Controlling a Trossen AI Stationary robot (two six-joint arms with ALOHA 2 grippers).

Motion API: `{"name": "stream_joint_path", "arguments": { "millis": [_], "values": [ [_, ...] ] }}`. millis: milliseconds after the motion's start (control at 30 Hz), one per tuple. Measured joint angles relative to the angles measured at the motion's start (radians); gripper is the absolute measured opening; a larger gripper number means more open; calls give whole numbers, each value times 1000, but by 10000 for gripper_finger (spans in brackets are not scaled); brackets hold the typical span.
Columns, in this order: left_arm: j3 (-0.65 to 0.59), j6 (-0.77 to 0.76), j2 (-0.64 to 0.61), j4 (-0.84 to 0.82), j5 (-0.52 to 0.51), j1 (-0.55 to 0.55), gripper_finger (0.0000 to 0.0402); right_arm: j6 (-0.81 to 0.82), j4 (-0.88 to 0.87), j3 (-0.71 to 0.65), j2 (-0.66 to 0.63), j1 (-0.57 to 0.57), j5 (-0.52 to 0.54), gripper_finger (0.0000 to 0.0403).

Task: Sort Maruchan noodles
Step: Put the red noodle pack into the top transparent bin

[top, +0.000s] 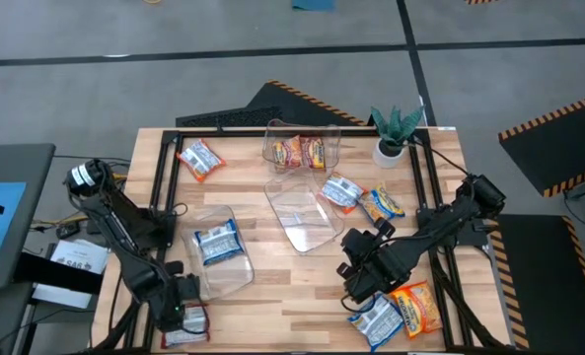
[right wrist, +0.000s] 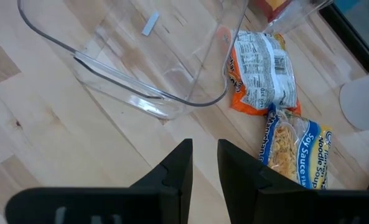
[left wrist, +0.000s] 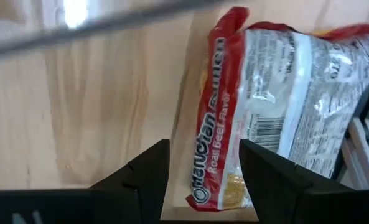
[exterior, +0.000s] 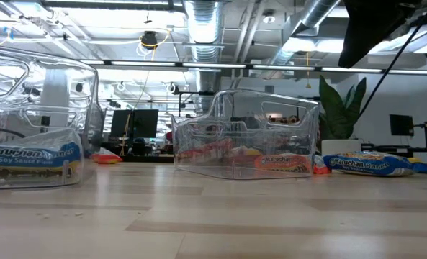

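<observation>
A red-and-white noodle packet (left wrist: 277, 99) lies back up at the table's near left corner (top: 189, 326). My left gripper (left wrist: 204, 180) points steeply down over it, open, one finger over bare wood beside the packet, the other over the packet itself; I cannot tell whether a finger touches it. My right gripper (right wrist: 204, 165) hangs over bare wood at the near right (top: 359, 286), its fingers a narrow gap apart with nothing between them. Other packets: a blue one (top: 216, 243) in the left clear bin (top: 235, 276), red ones (top: 300, 151) in the far bin (top: 272, 130).
An empty clear bin (top: 302, 219) stands mid-table. Loose packets lie at the far left (top: 198, 159), right of centre (top: 341, 191) (top: 382, 204) and at the near right (top: 376, 319) (top: 417, 306). A potted plant (top: 396, 133) stands at the far right.
</observation>
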Motion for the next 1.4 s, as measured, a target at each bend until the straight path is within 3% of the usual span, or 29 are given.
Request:
{"name": "stream_joint_path", "arguments": {
  "millis": [233, 467, 767, 900, 1067, 1400],
  "values": [
    [-1, -104, 0, 37, -112, -65, 180, 0, -1, 0, 0, 0, 3, 99],
    [-132, -132, -2, 259, -44, -66, 180, 0, 1, 0, 0, 0, 3, 99],
    [-158, -87, -5, 290, -28, -63, 177, 0, 2, 0, 0, 0, 3, 99],
    [-158, -86, -4, 269, -29, -52, 134, 0, 3, 0, 0, 0, 4, 99],
    [-151, -85, -6, 248, -27, -48, 19, 0, 2, 0, 0, 0, 4, 99],
    [-104, -28, -119, 157, -46, -23, 0, 0, 0, 0, 0, 0, 5, 99]
  ]
}}
